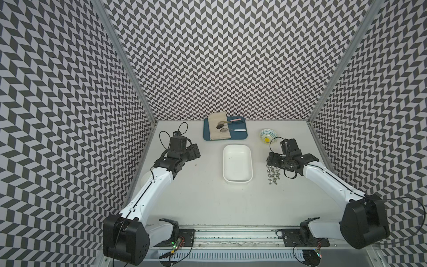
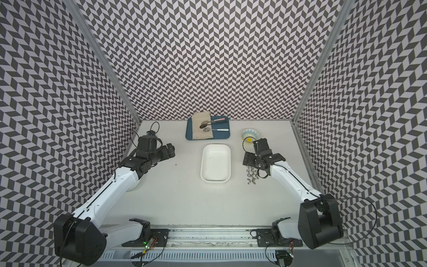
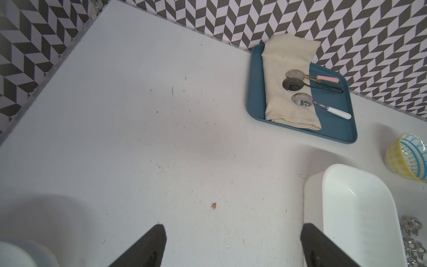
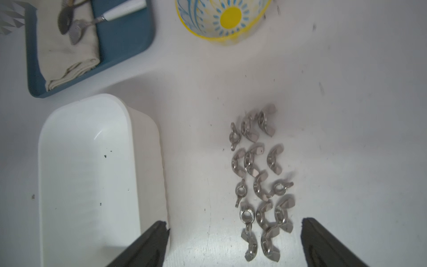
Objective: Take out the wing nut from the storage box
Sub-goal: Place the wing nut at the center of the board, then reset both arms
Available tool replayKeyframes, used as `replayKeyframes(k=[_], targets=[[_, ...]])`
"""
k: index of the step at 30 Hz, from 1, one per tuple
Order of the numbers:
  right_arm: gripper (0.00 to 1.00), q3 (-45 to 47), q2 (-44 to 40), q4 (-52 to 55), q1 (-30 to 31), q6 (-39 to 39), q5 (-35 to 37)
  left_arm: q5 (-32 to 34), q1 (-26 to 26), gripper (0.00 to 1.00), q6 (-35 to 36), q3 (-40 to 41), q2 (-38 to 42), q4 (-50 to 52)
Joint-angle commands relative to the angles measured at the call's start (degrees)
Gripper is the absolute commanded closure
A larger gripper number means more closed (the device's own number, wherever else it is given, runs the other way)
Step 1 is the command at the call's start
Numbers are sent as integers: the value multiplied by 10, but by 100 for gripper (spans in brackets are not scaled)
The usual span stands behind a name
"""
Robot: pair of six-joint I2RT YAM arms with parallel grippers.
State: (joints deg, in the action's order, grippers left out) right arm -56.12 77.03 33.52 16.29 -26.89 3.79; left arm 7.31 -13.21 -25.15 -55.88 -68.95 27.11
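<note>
On your left, the left claw (image 1: 194, 151) hangs over bare surface (image 1: 208, 203). The top views barely show its jaws, but its wrist view shows the fingers (image 3: 152, 249) spread wide, pinching nothing.

Behind center, a blue tray (image 1: 238, 136) carries a folded cloth (image 1: 218, 131) and three spoons (image 1: 221, 126).

At center sits the storage box (image 1: 236, 164). The right wrist view adds dark specks on its plain floor (image 4: 87, 173).

Just right of the box, the wing nuts (image 1: 272, 176) lie on the surface. In both top views the right claw (image 1: 273, 160) covers the far ones. Its wrist view shows the whole cluster (image 4: 258, 180) in rough rows and the jaws wide apart, gripping nothing. The left wrist view catches only a few (image 3: 413, 240).

A patterned bowl (image 1: 266, 136) stands behind the right claw.
</note>
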Motion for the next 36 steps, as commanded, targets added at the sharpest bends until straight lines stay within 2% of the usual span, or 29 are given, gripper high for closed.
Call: replayKeyframes(k=[1, 5, 8, 10, 11, 15, 18, 19, 23, 25, 28, 33, 34, 36], targets=[[0, -41, 1, 0, -13, 15, 54, 24, 2, 4, 4, -26, -3, -2], [0, -75, 24, -64, -38, 6, 94, 57, 10, 3, 8, -30, -14, -15], [0, -59, 26, -157, -57, 13, 144, 102, 17, 1, 13, -14, -20, -49], [0, -27, 21, -238, -77, 28, 182, 141, 23, 1, 18, 3, -24, -79], [0, -5, 13, -283, -89, 66, 170, 175, 23, 1, 23, 16, -25, -99], [0, 102, -6, -454, -120, 146, 243, 309, 30, 1, 69, 78, -32, -192], [0, 141, 9, -483, -158, 135, 225, 365, 36, 1, 97, 121, -50, -260], [0, 151, 16, -490, -163, 135, 224, 358, 39, 1, 109, 135, -53, -284], [0, 245, 37, -642, -169, 151, 206, 293, 46, 1, 159, 215, -45, -419], [0, 287, 36, -715, -169, 160, 168, 269, 55, 1, 173, 238, -48, -466], [0, 342, 43, -825, -169, 160, 124, 234, 83, 2, 168, 265, -64, -528], [0, 397, 66, -973, -153, 221, 82, 168, 117, 5, 170, 321, -92, -664], [0, 417, 72, -1015, -143, 238, 78, 156, 117, 1, 168, 333, -98, -691], [0, 470, 123, -1163, -139, 243, 77, 141, 117, 1, 167, 359, -111, -759]])
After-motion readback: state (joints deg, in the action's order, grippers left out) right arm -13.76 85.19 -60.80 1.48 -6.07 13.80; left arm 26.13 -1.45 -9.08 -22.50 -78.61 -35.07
